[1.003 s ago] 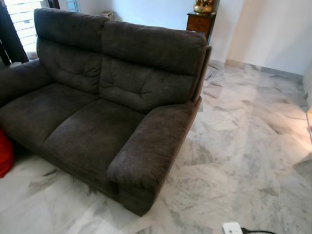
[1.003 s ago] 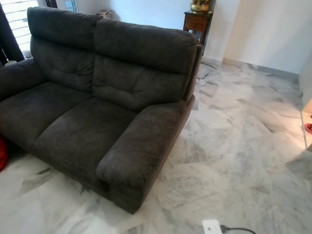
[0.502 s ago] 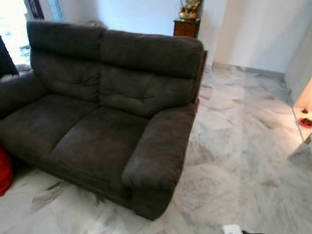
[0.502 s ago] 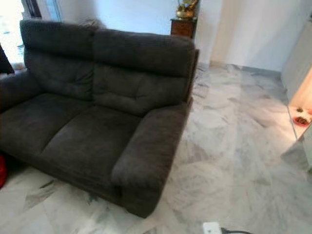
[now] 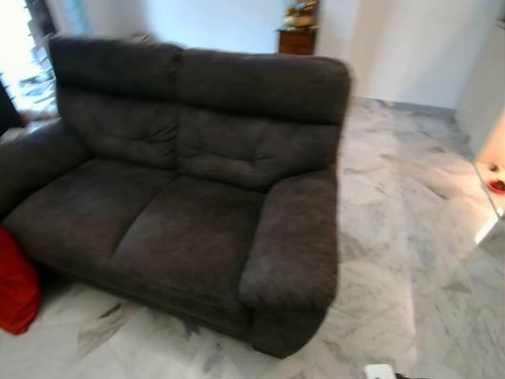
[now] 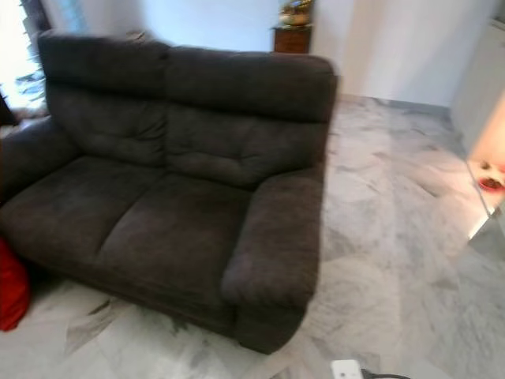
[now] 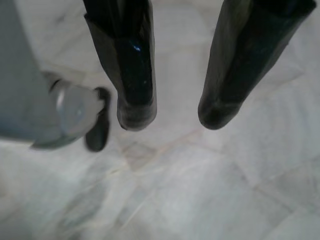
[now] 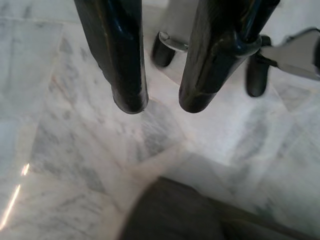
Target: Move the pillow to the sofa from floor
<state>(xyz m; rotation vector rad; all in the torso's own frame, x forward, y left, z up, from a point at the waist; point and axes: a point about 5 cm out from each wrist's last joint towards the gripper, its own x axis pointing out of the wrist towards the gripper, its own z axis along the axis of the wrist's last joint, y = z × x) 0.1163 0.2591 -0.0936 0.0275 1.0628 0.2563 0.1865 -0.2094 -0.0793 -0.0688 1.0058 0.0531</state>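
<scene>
Swinging leftward over the past second, the head camera now takes in more of the red pillow [image 5: 16, 283], which had been a sliver at the frame's left edge. It lies on the marble floor [image 5: 394, 237] against the front of the dark grey sofa [image 5: 189, 189], below the sofa's left arm, and is cut off by the picture's edge. Both sofa seats are bare. The head views are blurred.

Behind the sofa's right corner stands a wooden cabinet [image 5: 297, 39] with a gold ornament [image 5: 300, 13] on top. A white plug [image 6: 347, 369] with a dark cord lies on the floor by the bottom edge of the view.

Both arms hang low over the floor. The left pincer [image 7: 172, 117] has its two black fingers apart and grips nothing, a grey wheeled base [image 7: 65, 112] beside it. The right pincer [image 8: 162, 102] is likewise apart and empty above the marble.
</scene>
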